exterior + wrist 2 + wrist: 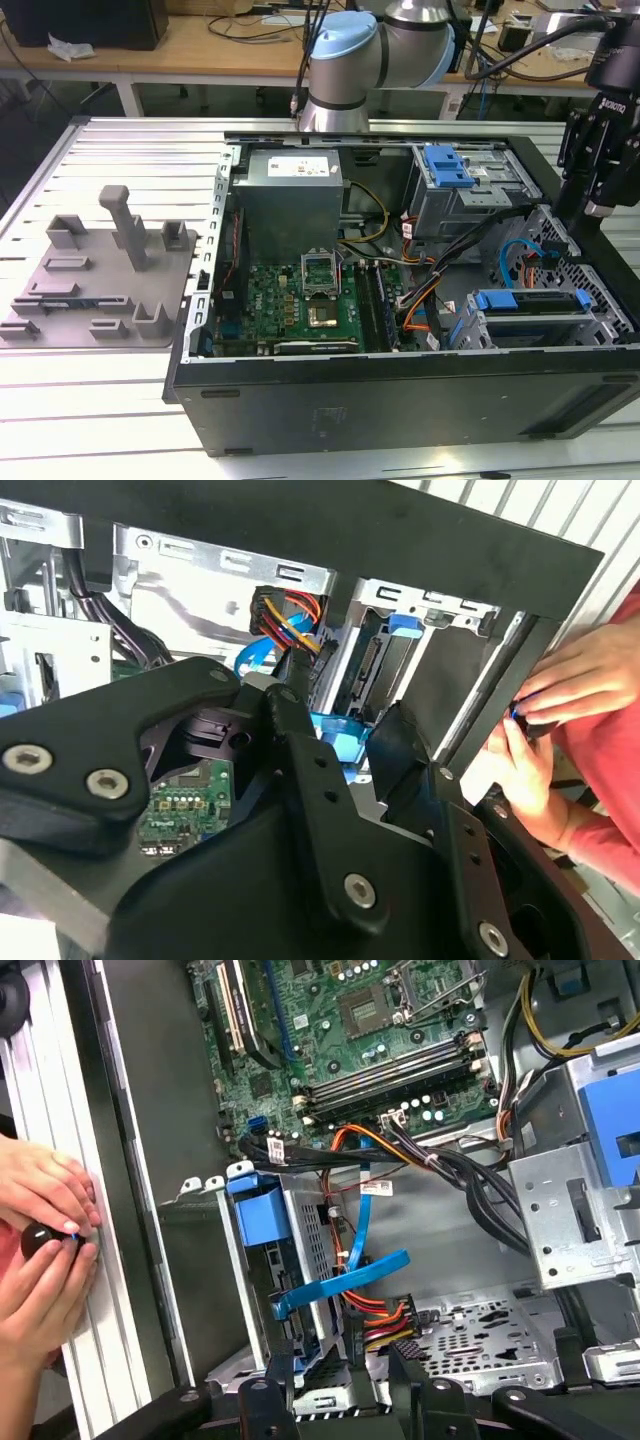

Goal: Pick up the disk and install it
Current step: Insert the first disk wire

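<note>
Exterior view: we record a slatted aluminium table (pixel 100 420) carrying an open black computer case (pixel 400 395) laid on its side. A grey moulded fixture tray (pixel 100 280) lies beside the case, toward the exterior view's left. Behind the table stand wooden benches (pixel 200 50) strewn with cables, and the arm (pixel 370 55) rises just behind the case. Inside the case we note a green motherboard (pixel 300 295) and a grey power supply (pixel 290 195).

The disk (pixel 535 300) sits in the metal drive cage (pixel 600 325) at the near corner of the case, on the exterior view's right. We see it edge-on: a bright blue carrier framing a grey metal body, with the label not visible to us. In the first wrist view a flat blue cable (pixel 345 1282) crosses in front of the cage.

The gripper (pixel 600 205) hangs above the case on the exterior view's right, near the cage and apart from the disk. In the first wrist view its fingers (pixel 402 1365) stand released, spread apart with nothing between them.

A person's hands (pixel 45 1240) rest on the table slats just outside the case wall, pinching a small dark object. The second wrist view shows a red sleeve (pixel 610 780)
</note>
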Robot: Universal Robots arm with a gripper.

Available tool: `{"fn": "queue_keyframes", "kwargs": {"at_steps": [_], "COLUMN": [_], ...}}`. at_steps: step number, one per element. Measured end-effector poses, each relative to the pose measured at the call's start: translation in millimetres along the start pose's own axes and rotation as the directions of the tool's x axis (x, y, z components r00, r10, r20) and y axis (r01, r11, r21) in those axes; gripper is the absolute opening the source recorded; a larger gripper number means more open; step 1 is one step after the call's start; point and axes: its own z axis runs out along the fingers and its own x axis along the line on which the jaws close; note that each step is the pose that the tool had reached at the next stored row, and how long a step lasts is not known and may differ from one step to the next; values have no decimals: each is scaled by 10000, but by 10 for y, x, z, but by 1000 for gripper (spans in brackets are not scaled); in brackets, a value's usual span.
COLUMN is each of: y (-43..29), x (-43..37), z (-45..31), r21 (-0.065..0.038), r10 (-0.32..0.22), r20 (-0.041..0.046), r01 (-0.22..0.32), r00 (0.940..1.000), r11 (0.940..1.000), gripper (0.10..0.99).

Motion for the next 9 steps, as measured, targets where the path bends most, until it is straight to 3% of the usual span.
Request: {"fn": "queue_keyframes", "kwargs": {"at_steps": [1,3,4,6,9], "y": [4,6,43,87,92], "x": [0,-4,-3,-7,-27], "z": [4,13,19,31,68], "r21": [20,200,233,233,234], "r10": [-64,-613,-708,-708,-707], "r20": [0,-9,-15,-22,-21], "r01": [64,613,709,708,708], "r00": [10000,9981,9975,9975,9975], "r11": [10000,9979,9972,9972,9972], "gripper": [506,506,506,506,506]}}
